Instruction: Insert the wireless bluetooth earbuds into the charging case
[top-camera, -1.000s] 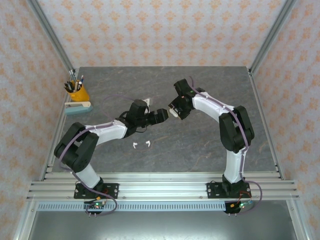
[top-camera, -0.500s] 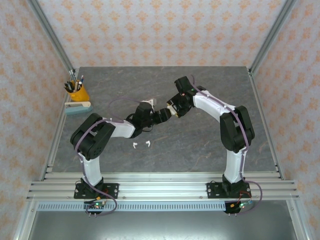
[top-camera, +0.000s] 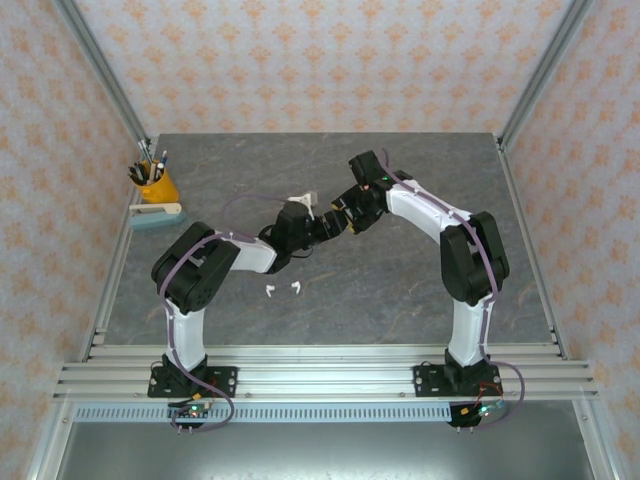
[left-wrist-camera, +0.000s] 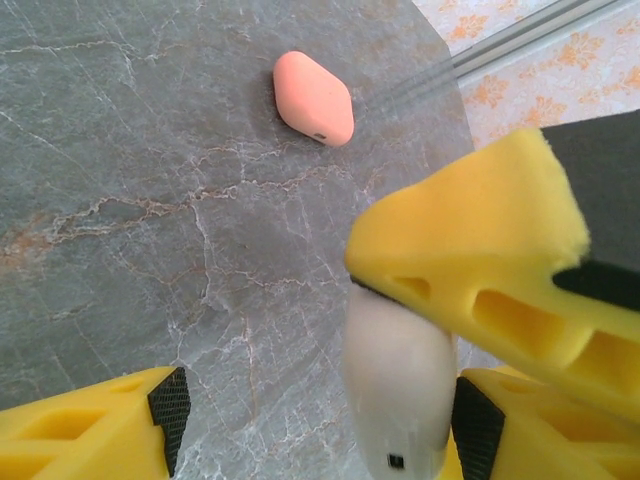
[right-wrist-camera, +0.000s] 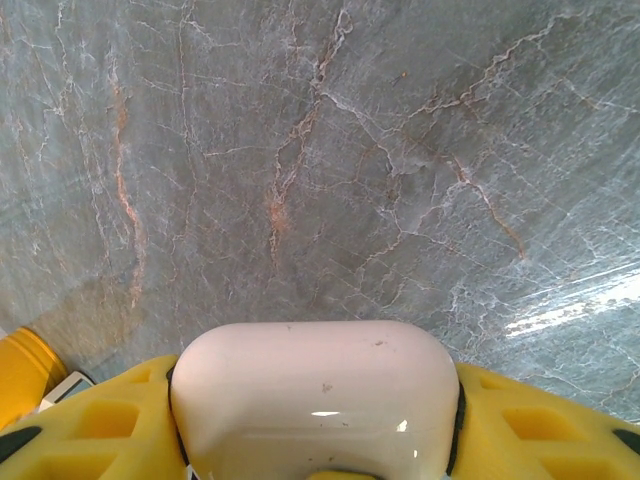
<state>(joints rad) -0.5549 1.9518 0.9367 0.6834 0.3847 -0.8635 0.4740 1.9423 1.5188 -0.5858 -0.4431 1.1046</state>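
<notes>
My right gripper (right-wrist-camera: 315, 405) is shut on a white, pebble-like charging case (right-wrist-camera: 315, 375), holding it by its two sides above the grey table; its lid looks closed. The two grippers meet at mid-table, my left gripper (top-camera: 333, 227) tip to tip with the right gripper (top-camera: 350, 215). In the left wrist view the white case (left-wrist-camera: 400, 385) hangs between my open left gripper (left-wrist-camera: 320, 425) jaws, close to the right pad and far from the left one. Two white earbuds (top-camera: 271, 291) (top-camera: 296, 288) lie on the table in front of the left arm.
A salmon-pink case (left-wrist-camera: 313, 97) lies closed on the table beyond the left gripper. A yellow pen cup (top-camera: 155, 185) and a teal stapler (top-camera: 157, 215) stand at the table's far left edge. Metal frame posts rise at the back corners.
The left arm has folded in and its gripper has slid right to the right gripper, its jaws narrowing around the white case. The right gripper has barely moved.
</notes>
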